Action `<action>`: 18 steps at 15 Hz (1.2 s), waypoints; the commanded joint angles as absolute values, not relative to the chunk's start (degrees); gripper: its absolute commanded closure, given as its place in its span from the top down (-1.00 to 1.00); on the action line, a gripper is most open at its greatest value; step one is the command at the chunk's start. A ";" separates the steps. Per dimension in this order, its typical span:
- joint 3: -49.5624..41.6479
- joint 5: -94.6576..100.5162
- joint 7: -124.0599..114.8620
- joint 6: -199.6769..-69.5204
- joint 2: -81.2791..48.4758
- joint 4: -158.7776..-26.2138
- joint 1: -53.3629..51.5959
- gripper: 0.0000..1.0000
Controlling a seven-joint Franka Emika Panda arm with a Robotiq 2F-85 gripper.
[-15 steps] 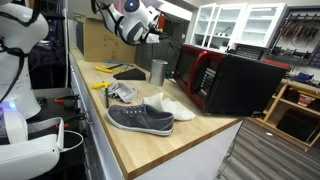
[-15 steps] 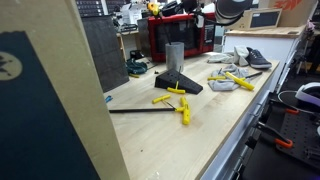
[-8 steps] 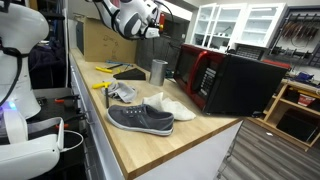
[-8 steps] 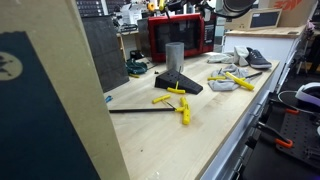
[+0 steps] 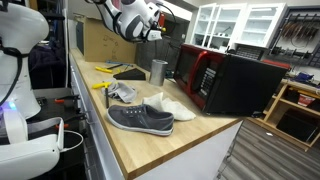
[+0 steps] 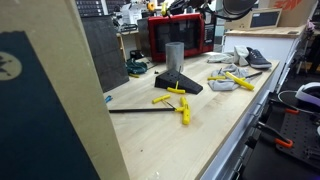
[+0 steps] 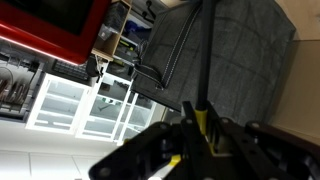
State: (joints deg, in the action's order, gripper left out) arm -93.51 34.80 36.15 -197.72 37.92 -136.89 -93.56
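the gripper (image 5: 157, 27) hangs high above a wooden counter (image 5: 150, 150), near twelve o'clock in an exterior view. it is up over a metal cup (image 5: 158, 71) and beside a red-fronted microwave (image 5: 225, 82). in the wrist view its fingers are drawn almost together, pinching a thin yellow piece (image 7: 203, 122), so that piece is up in the air. a grey shoe (image 5: 140, 119) lies at six o'clock from the cup, and yellow tools (image 5: 103, 85) at nine o'clock.
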 commanded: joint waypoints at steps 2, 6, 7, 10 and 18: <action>-97.86 34.78 39.32 -198.92 38.24 -132.24 -99.72 -0.93; -101.22 34.72 39.37 -198.92 38.98 -130.27 -104.24 -0.93; -101.61 34.79 39.19 -198.93 39.39 -130.24 -104.53 -0.93; -103.04 34.69 38.89 -198.94 39.08 -130.75 -104.54 -0.93; -101.37 35.88 37.58 -198.80 43.31 -131.43 -97.41 -0.93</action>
